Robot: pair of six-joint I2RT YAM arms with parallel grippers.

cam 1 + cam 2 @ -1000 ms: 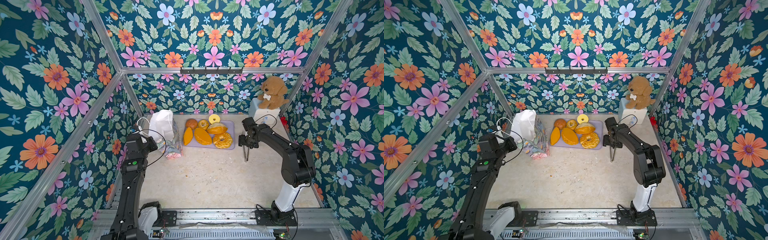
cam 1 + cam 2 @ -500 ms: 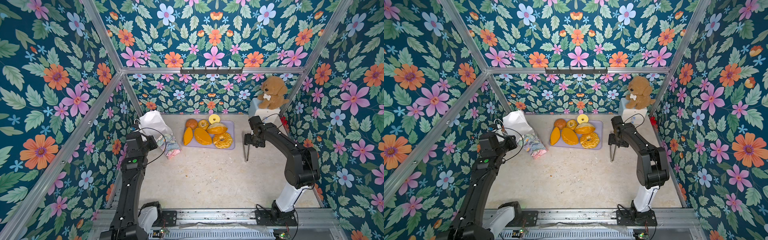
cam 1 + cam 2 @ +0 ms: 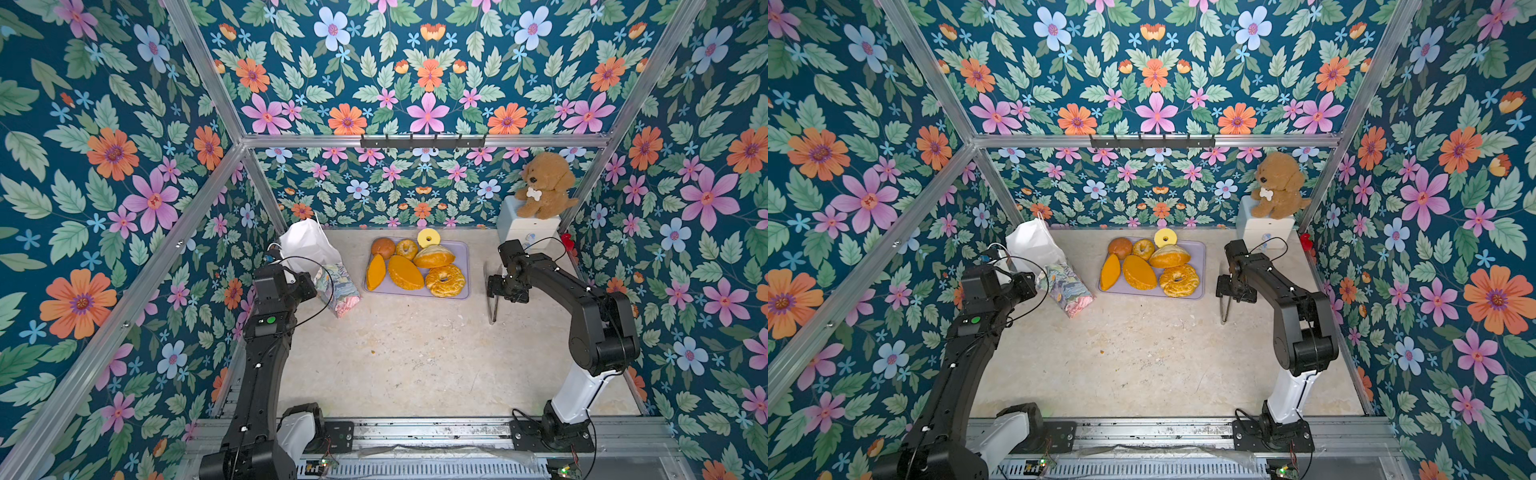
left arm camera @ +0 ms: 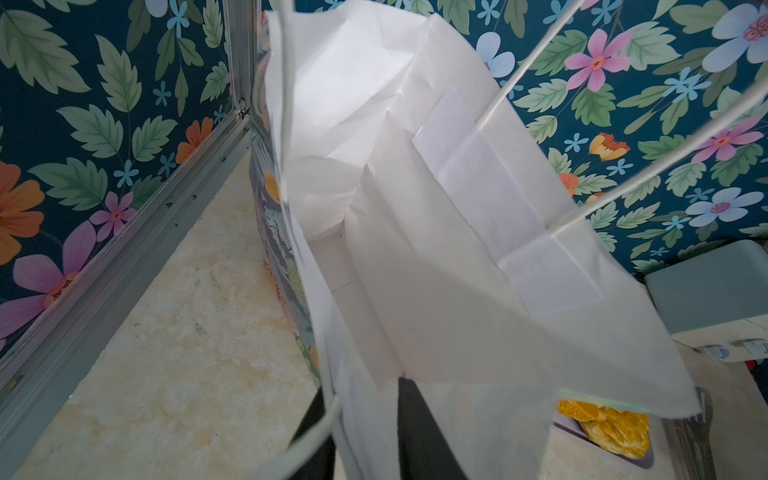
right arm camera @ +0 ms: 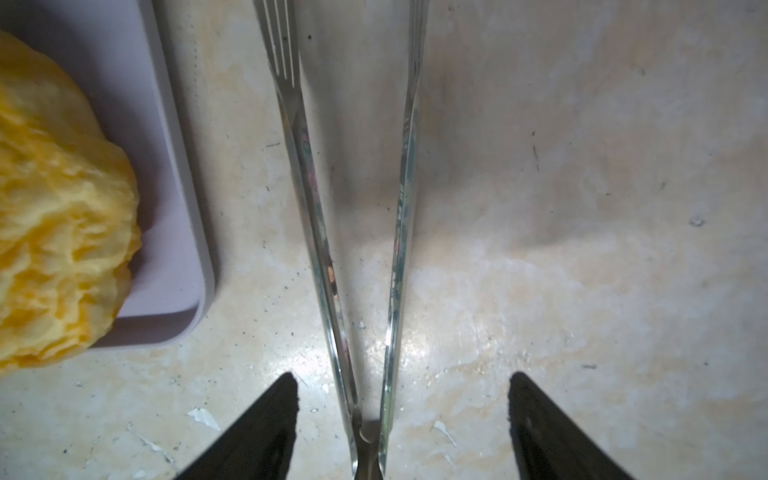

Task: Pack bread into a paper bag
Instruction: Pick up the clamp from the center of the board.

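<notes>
A: Task things located?

B: The paper bag [image 3: 309, 249] is seen at 10 o'clock on the table [image 3: 415, 365], with 12 taken as the back wall. It is tilted, its mouth is open and the white inside is shown. The flowered outside is turned toward the tray [image 3: 463, 253]. The bread [image 3: 405, 272] is laid on that lilac tray at 12 o'clock. The tray is just beside the bag's base; contact cannot be told.

A: Pieces?

B: Seven are counted in both top views. The big ring [image 3: 444, 280] is placed at the tray's 4 o'clock corner and two orange ovals at 7 to 8. A bun, a loaf and two small rings are set behind them.

A: Hands?

B: The left gripper [image 4: 361, 388] is set at the bag's mouth. A white wall of the bag is run between its dark fingers [image 4: 419, 436], which are set narrowly apart. Whether the paper is pinched cannot be told. The right gripper [image 5: 403, 376] is spread wide above the tongs [image 5: 316, 208] at 2 o'clock. The hinge end is seen between the fingers, and neither finger is touched.

A: Writing, labels?

B: A small blue mark is seen on the drawer box [image 3: 528, 226] in the 1 o'clock corner, too small to be read. The plush dog [image 3: 544, 187] is seated on top of it, with a white bone at its neck.
</notes>
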